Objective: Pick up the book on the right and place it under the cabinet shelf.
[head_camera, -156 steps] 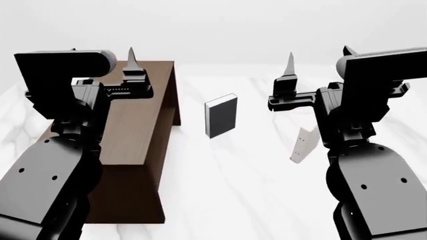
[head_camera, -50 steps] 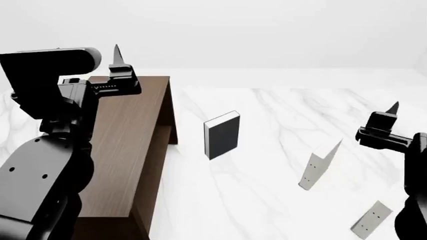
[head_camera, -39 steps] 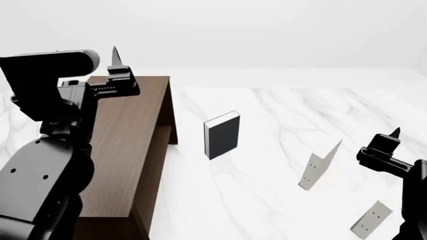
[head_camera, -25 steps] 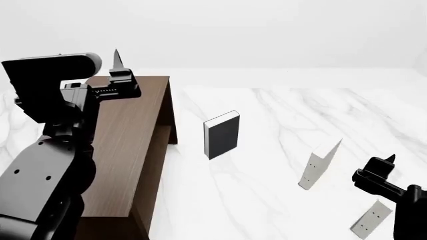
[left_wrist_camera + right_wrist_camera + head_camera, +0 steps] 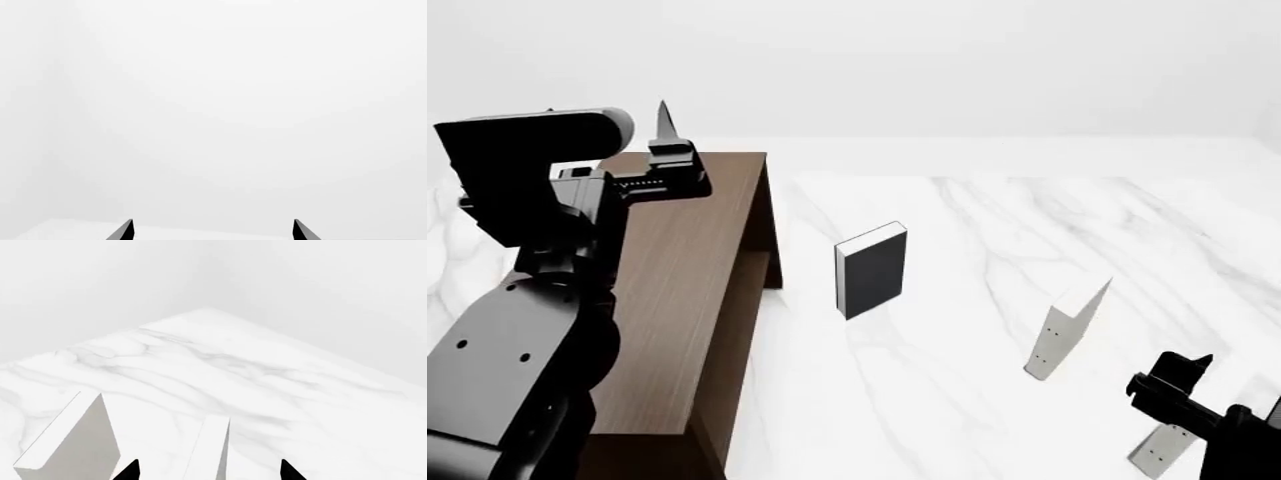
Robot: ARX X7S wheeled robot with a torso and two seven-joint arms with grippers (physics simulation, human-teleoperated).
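Since the right gripper (image 5: 1174,382) has dropped from high up to just above the marble tabletop (image 5: 988,230), it now sits over the book (image 5: 1158,452) at near right. In its wrist view the jaws are spread wide and empty, with the book's thin edge (image 5: 210,447) lined up between the tips; the grasp looks next. The left gripper (image 5: 665,150) is spread and empty, above the cabinet shelf (image 5: 694,280). The book is a flat, matte pale slab. The cabinet is boxy dark wood grain, far left of the book. The second white book (image 5: 1065,335) stands upright nearby.

No text, label, brand, number or sign can be read anywhere
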